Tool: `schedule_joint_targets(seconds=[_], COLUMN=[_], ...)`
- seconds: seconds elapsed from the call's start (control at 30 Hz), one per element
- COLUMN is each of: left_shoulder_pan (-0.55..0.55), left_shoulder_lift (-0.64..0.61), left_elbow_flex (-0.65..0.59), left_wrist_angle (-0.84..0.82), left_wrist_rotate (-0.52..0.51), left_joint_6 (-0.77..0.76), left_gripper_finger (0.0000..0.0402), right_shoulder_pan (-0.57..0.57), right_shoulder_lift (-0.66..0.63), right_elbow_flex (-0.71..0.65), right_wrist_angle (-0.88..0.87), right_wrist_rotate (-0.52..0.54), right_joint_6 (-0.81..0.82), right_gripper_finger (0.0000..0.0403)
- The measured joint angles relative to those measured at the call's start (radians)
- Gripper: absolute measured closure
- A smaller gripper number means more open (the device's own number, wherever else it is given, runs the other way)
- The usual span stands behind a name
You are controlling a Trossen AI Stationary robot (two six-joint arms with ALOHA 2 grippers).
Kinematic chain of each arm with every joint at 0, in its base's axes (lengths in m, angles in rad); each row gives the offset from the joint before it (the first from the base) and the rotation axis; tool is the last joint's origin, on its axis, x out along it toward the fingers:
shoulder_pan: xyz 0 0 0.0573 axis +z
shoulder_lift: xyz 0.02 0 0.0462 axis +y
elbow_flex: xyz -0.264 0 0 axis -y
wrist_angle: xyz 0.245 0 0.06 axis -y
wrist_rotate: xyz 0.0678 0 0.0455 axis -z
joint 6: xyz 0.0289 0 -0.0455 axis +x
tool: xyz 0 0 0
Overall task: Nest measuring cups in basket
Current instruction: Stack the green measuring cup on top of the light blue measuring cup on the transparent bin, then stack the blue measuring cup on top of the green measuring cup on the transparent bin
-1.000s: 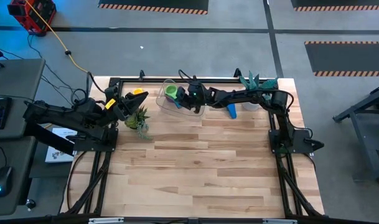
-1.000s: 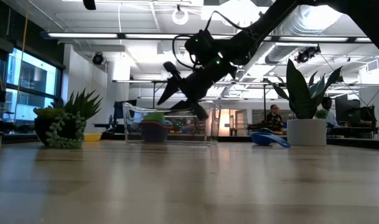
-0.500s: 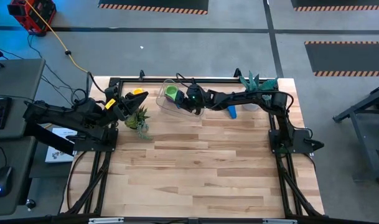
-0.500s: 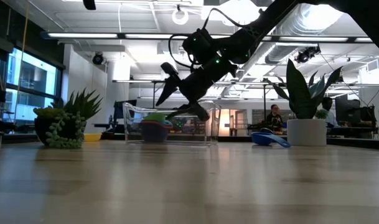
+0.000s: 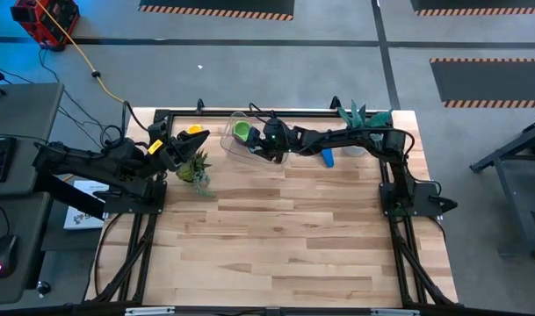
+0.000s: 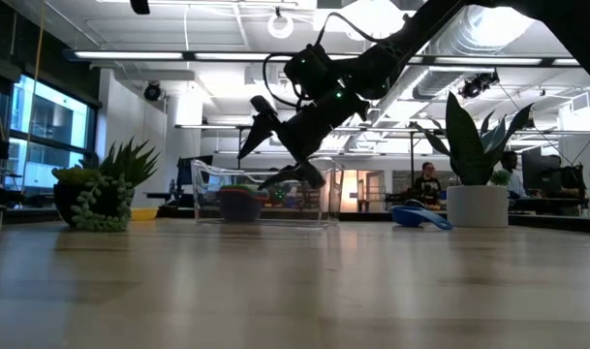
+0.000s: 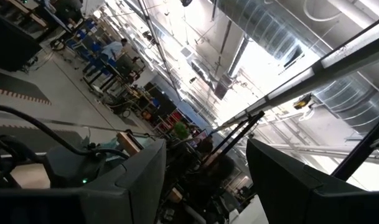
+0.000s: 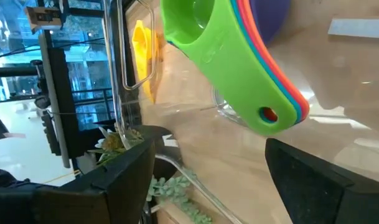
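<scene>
The clear basket [image 5: 248,139] [image 6: 265,194] stands near the table's far edge. Inside it, nested cups [image 6: 239,201] rest on its floor, the green one [image 8: 226,50] on top, with red, blue and orange handles showing under its handle. My right gripper [image 5: 262,146] [image 8: 211,142] is open, reaching slantwise down into the basket beside the stack and touching nothing. A blue cup [image 5: 327,158] [image 6: 420,215] lies on the table right of the basket. A yellow cup [image 5: 195,130] [image 8: 142,46] sits left of it. My left gripper [image 5: 197,140] [image 7: 205,162] waits open and empty there.
A small trailing plant [image 5: 197,167] [image 6: 96,199] stands left of the basket, under my left gripper. A tall plant in a white pot [image 5: 364,118] [image 6: 477,204] stands at the far right corner. The near half of the wooden table [image 5: 276,237] is bare. People sit in the room beyond.
My right gripper has eased a little toward the table's left over the basket and has opened wider.
</scene>
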Motion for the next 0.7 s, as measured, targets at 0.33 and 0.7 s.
schedule_joint_targets(seconds=[0.33, 0.7], left_shoulder_pan=[0.000, 0.000], left_shoulder_lift=[0.000, 0.000], left_elbow_flex=[0.000, 0.000], left_wrist_angle=[0.000, 0.000], left_wrist_rotate=[0.000, 0.027], left_joint_6=[0.000, 0.000], left_gripper_finger=[0.0186, 0.0186], right_shoulder_pan=[-0.001, -0.006], right_shoulder_lift=[0.000, -0.090], right_elbow_flex=[0.102, 0.304], right_wrist_angle=[-0.042, -0.355], right_wrist_rotate=[-0.024, -0.340], right_joint_6=[-0.076, -0.652], right_gripper_finger=[0.0105, 0.0105])
